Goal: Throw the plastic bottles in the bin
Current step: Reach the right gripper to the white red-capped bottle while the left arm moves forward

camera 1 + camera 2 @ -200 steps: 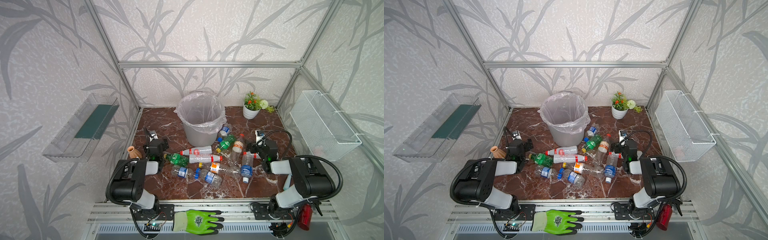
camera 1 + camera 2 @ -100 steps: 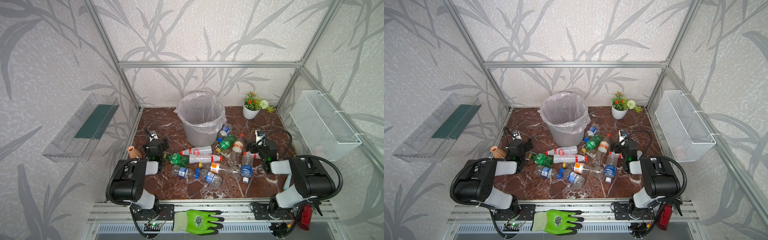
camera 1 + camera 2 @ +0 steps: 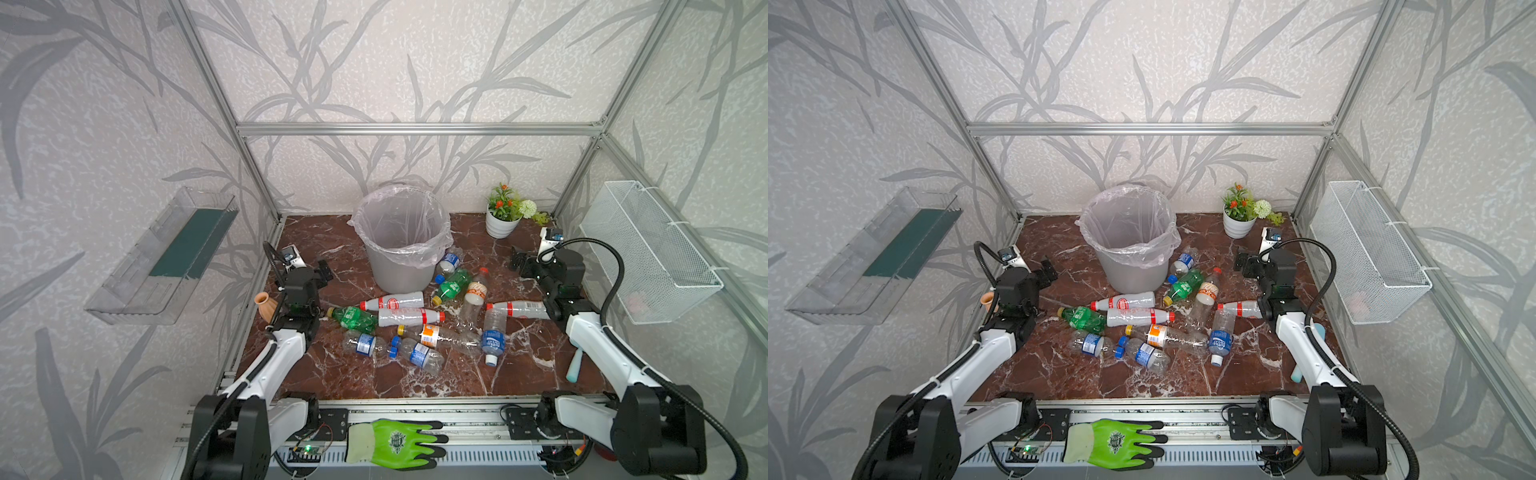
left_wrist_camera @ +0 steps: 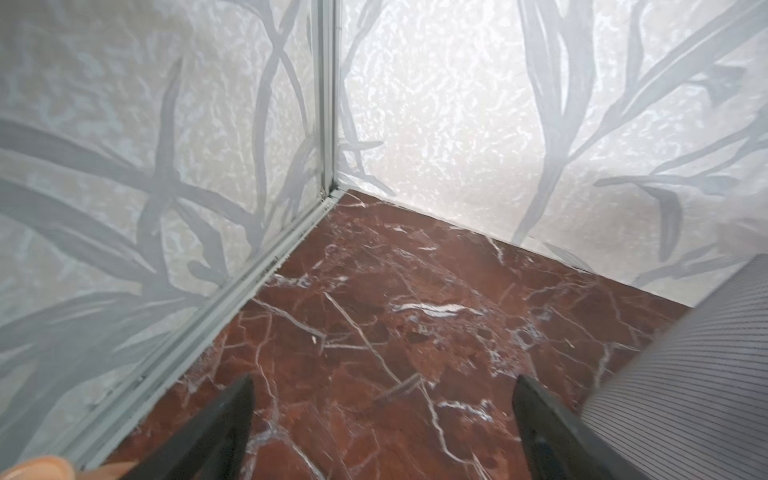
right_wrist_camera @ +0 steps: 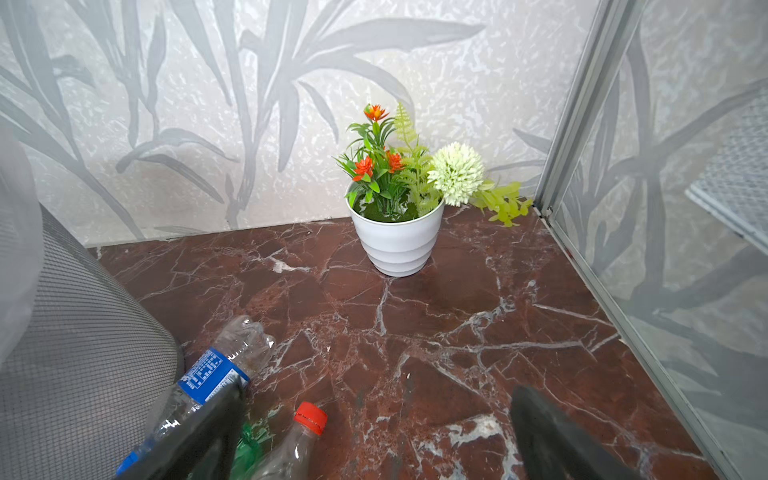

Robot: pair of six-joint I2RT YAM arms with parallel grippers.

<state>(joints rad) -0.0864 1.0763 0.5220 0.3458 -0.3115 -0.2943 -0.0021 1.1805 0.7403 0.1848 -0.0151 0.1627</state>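
Observation:
The grey bin (image 3: 401,249) (image 3: 1129,245), lined with a clear bag, stands at the back middle of the marble floor. Several plastic bottles lie in front of it: white with red bands (image 3: 409,318), green (image 3: 355,318), orange-labelled (image 3: 430,334), blue-labelled (image 3: 492,338). My left gripper (image 3: 322,272) (image 4: 382,415) is open over bare floor left of the bin (image 4: 685,395). My right gripper (image 3: 517,259) (image 5: 374,428) is open and empty right of the bin (image 5: 83,353). By one of its fingers lie a blue-labelled bottle (image 5: 216,374) and a red-capped bottle (image 5: 291,444).
A terracotta vase (image 3: 266,303) stands by the left wall, beside my left arm. A white flower pot (image 3: 503,222) (image 5: 397,241) is at the back right. A wire basket (image 3: 648,257) hangs on the right wall, a clear shelf (image 3: 166,257) on the left. A green glove (image 3: 395,442) lies on the front rail.

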